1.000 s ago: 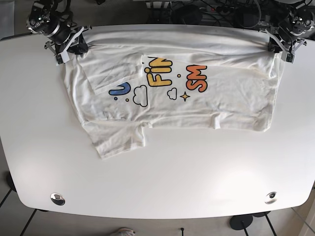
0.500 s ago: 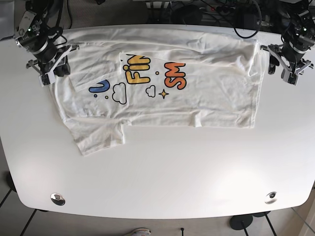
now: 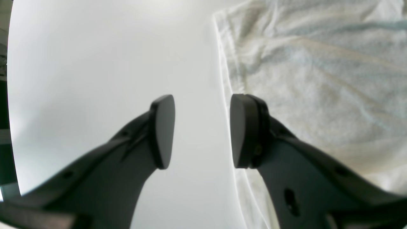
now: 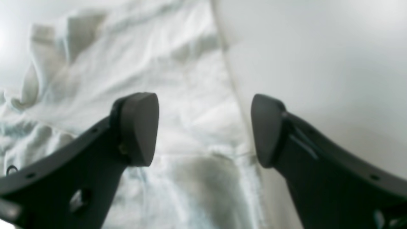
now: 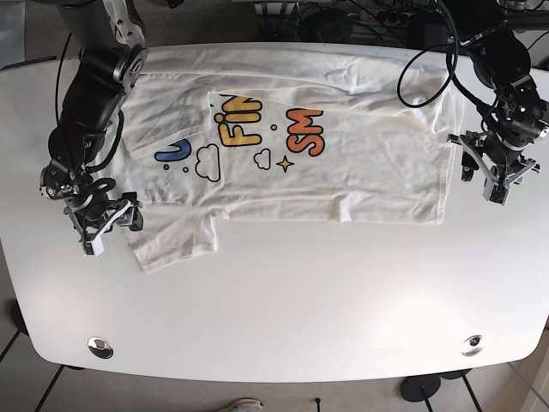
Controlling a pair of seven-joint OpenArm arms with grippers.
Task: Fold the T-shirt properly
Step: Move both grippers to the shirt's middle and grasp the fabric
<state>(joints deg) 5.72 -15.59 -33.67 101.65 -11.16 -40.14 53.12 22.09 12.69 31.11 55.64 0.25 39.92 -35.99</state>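
Well, over on the left of the base view the right gripper sits low by the near sleeve of the T-shirt, which lies spread flat across the far half of the white table with its coloured print facing up. That claw's jaws stand wide apart and hold nothing; its own wrist camera shows them straddling the cloth's hemmed edge, one pad over fabric and one over bare table. Across on the right, the left gripper hangs just beside the shirt's other side edge, jaws parted and empty too. I'd say both arms are lining up to take a near edge, so the next move calls for dropping down and pinching cloth on each side together. The wrist views show the hem running between the pads; only the base view shows the whole garment's lie
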